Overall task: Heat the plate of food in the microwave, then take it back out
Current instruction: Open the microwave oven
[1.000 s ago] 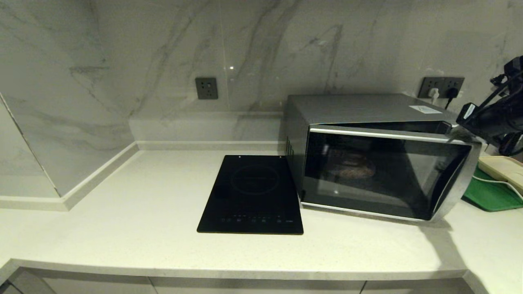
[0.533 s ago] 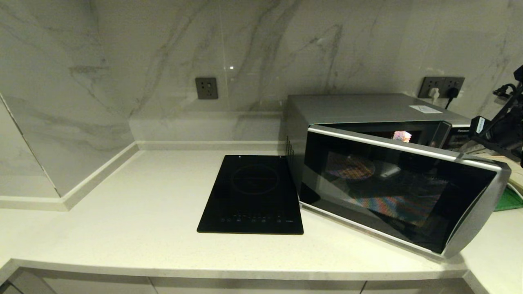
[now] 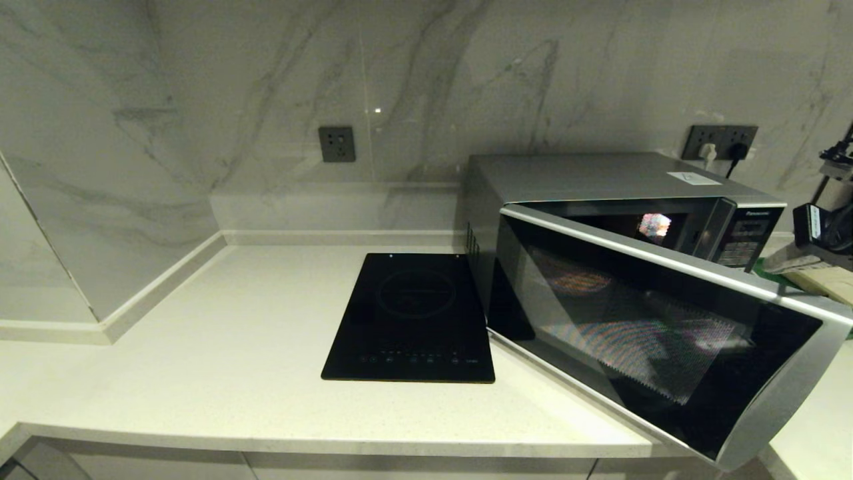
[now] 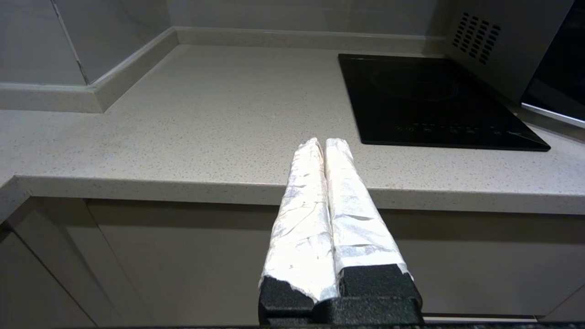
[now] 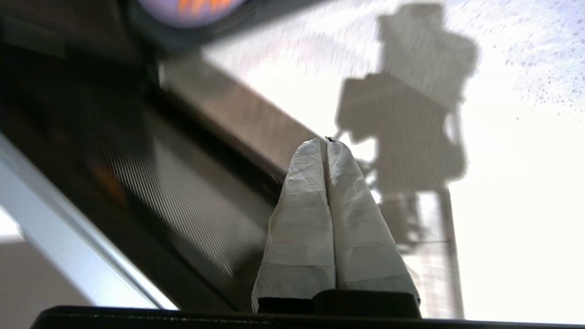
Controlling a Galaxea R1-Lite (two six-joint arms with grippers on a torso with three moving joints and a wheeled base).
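The round pale lavender plate of food (image 5: 192, 7), bearing orange-yellow sticks, sits inside the large silver box-shaped microwave (image 3: 600, 180), on its dark turntable, as the right wrist view shows at its edge; through the dark glass door (image 3: 660, 340) in the head view it reads only as a faint rounded shape. The door stands partly open, hinged at the left and swung out over the counter edge; the black button panel (image 3: 746, 240) is exposed. The right gripper (image 5: 327, 146) is clenched, its wrapped fingers pressed together on nothing, just beside the inner face of the open door; the right arm shows at the head view's right margin. The left gripper (image 4: 322, 146) is likewise clenched and empty, parked in front of the pale speckled stone countertop (image 3: 233, 347); a flat black induction cooktop (image 3: 413, 320) lies just left of the microwave.
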